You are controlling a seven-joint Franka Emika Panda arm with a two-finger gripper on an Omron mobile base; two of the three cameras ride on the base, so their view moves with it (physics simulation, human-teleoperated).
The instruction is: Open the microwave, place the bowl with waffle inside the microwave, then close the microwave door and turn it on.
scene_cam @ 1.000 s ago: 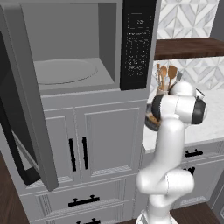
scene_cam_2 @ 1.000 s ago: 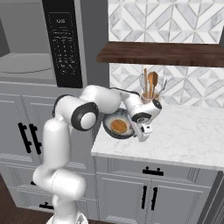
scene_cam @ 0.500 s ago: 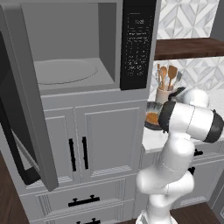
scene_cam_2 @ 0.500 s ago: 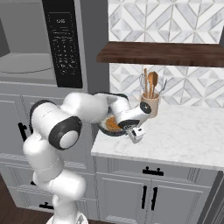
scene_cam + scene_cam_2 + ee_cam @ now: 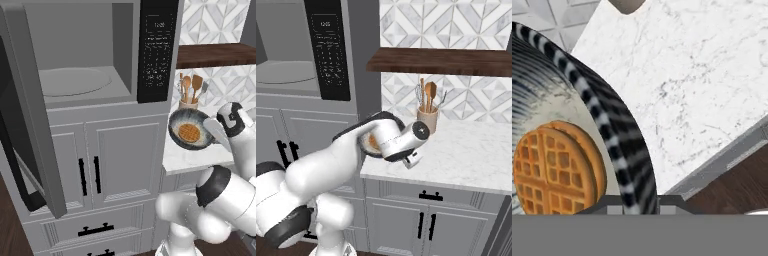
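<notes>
Gripper (image 5: pixel 216 131) clamped on rim of bowl (image 5: pixel 190 130) — bowl off the marble counter (image 5: pixel 476 150), tilted, beside the keypad side of the microwave (image 5: pixel 100 55); waffle (image 5: pixel 188 133) inside bowl — microwave door (image 5: pixel 30 125) swung open

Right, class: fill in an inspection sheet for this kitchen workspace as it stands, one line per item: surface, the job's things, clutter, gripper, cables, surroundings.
Surface: white marble counter, bare beside the crock.
Job's things: microwave with its door swung wide open, turntable bare; bowl lifted off the counter, tilted, waffle inside it.
Clutter: beige utensil crock with wooden spoons, at the back of the counter.
Gripper: gripper shut on the bowl's rim.
Cables: nothing seen.
Surroundings: grey panelled cabinets with black handles, dark wooden shelf, patterned tile wall, dark wood floor.
</notes>
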